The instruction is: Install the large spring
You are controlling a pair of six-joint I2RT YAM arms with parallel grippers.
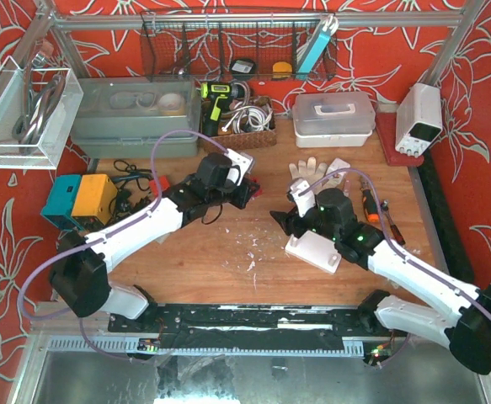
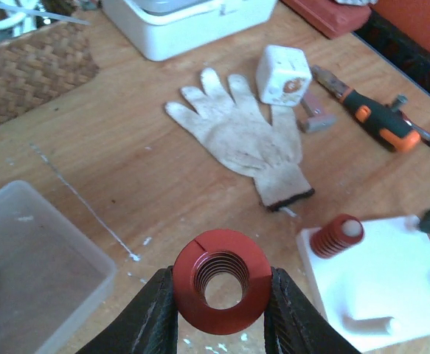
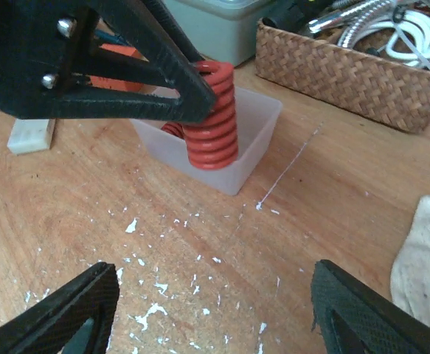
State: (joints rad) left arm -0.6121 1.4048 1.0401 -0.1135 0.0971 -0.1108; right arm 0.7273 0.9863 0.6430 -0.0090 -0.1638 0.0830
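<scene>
One large spring [image 2: 222, 276] clamped in left hand [image 2: 222, 293]; one smaller spring [image 2: 335, 237] on white base [image 2: 392, 287]; right hand [image 3: 215, 299] apart.

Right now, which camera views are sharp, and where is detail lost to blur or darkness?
Top external: evenly lit, no harsh glare. Left wrist: the large spring is crisp, the glove behind it slightly soft. Right wrist: the left gripper reads as a near-black silhouette.

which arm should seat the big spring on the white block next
Left: the left gripper holds the large spring, with the white block just ahead of it. The right gripper is open and empty.
</scene>
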